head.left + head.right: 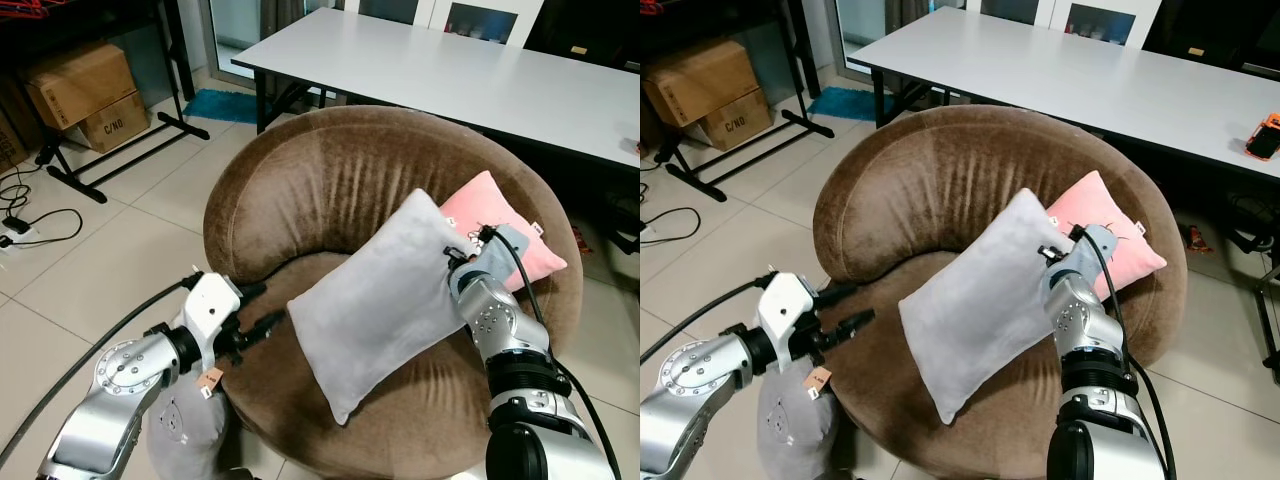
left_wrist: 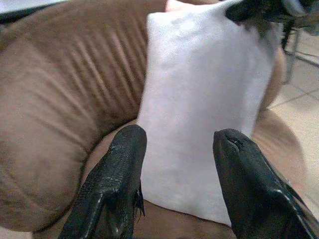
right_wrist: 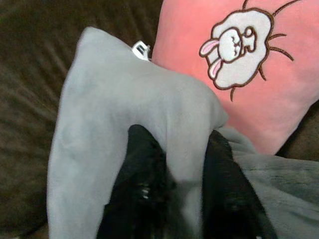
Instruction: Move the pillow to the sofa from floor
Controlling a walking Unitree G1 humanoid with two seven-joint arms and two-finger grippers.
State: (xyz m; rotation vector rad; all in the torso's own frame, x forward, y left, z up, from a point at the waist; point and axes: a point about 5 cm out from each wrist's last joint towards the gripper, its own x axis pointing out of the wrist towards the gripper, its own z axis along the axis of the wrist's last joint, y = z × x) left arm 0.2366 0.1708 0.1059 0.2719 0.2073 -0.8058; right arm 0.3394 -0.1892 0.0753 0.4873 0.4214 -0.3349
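Observation:
A grey pillow [image 1: 385, 300] leans across the seat of the round brown sofa [image 1: 300, 180]. My right gripper [image 3: 177, 186] is shut on the pillow's upper right edge, with grey cloth bunched between its black fingers [image 3: 142, 164]. Just left of the sofa's front rim, my left gripper [image 1: 255, 312] is open and holds nothing. In the left wrist view its two fingers [image 2: 117, 174] point at the pillow [image 2: 204, 109] and stay apart from it. Behind the grey pillow lies a pink pillow [image 3: 254, 64] with a white bunny picture.
A second grey cushion [image 1: 790, 420] lies on the tiled floor under my left arm. A long white table [image 1: 450, 70] stands behind the sofa. Cardboard boxes [image 1: 85, 90], a black rack and cables [image 1: 35, 225] are at the far left.

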